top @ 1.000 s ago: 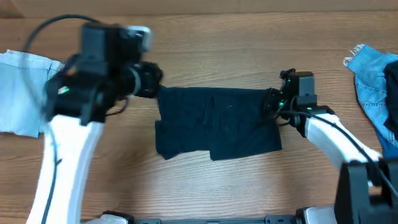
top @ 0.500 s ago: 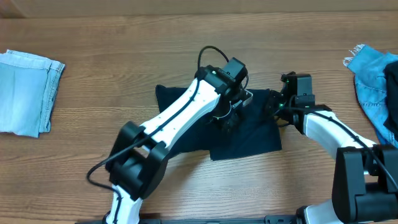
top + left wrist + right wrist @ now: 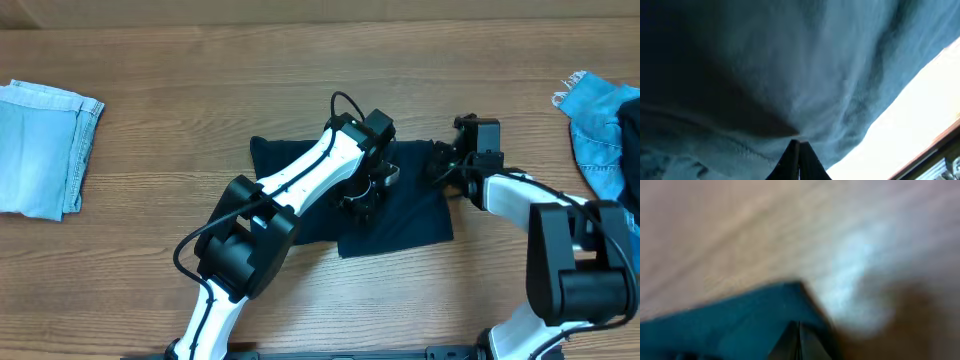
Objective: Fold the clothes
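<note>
Two end effectors pinch the thin dark navy garment at mid-table: left end effector clamped on its middle, right end effector on its right edge.

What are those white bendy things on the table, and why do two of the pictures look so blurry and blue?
The white bendy things are two robot arms, each ending in a two-finger gripper. One picture is taken from above the wooden table. The two blurry pictures come from small cameras on the arms' wrists, close to the cloth, which fills most of the left one's view but only a lower corner of the right one's.

In the middle lies a large dark navy garment of thin fabric. The left gripper is shut, pinching the navy cloth near its middle. The right gripper is shut on the garment's right edge.

A folded pale blue denim piece lies at the left edge, and a brighter blue denim piece sits crumpled at the right.
</note>
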Robot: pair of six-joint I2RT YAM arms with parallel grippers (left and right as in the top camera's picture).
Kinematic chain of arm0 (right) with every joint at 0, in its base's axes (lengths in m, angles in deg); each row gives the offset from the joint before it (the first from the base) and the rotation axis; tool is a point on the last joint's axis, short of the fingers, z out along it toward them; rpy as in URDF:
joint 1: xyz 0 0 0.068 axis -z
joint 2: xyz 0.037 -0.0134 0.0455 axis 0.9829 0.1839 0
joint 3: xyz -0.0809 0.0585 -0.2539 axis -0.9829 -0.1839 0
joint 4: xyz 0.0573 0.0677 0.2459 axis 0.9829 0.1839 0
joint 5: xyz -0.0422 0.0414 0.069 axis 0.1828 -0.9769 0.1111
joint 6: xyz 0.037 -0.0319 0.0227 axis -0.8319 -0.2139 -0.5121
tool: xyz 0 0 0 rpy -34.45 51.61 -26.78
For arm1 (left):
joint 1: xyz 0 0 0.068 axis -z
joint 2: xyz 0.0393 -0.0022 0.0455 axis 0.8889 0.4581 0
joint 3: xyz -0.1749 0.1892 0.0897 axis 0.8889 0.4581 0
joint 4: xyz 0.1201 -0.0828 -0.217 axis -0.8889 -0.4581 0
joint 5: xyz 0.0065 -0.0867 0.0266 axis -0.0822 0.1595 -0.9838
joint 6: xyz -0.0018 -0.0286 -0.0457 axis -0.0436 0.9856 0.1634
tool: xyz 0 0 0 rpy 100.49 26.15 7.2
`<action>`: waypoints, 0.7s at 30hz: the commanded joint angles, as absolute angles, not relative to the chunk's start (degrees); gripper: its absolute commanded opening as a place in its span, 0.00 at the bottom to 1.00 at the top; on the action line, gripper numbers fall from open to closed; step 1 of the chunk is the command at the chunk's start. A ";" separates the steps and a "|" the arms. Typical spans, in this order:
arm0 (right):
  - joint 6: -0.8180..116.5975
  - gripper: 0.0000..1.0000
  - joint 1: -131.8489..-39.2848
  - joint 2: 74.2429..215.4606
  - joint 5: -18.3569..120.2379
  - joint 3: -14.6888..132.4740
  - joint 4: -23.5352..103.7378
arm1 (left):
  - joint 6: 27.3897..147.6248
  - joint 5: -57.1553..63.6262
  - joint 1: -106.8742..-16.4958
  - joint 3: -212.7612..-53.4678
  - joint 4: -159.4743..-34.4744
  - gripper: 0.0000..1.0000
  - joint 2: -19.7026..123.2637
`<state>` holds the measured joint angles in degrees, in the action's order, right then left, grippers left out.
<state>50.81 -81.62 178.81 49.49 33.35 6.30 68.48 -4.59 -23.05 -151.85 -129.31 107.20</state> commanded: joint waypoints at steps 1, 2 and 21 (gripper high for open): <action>50.74 0.04 -80.05 179.70 51.85 33.88 0.75 | 69.49 -3.37 -22.94 -151.96 -130.69 0.04 107.44; 50.74 0.04 -79.63 179.70 51.85 33.90 -0.24 | 69.49 -3.37 -22.94 -151.96 -130.80 0.04 107.44; 51.27 0.57 -69.25 169.43 28.11 44.72 33.18 | 76.63 -18.32 -31.71 -164.13 -130.23 0.34 90.19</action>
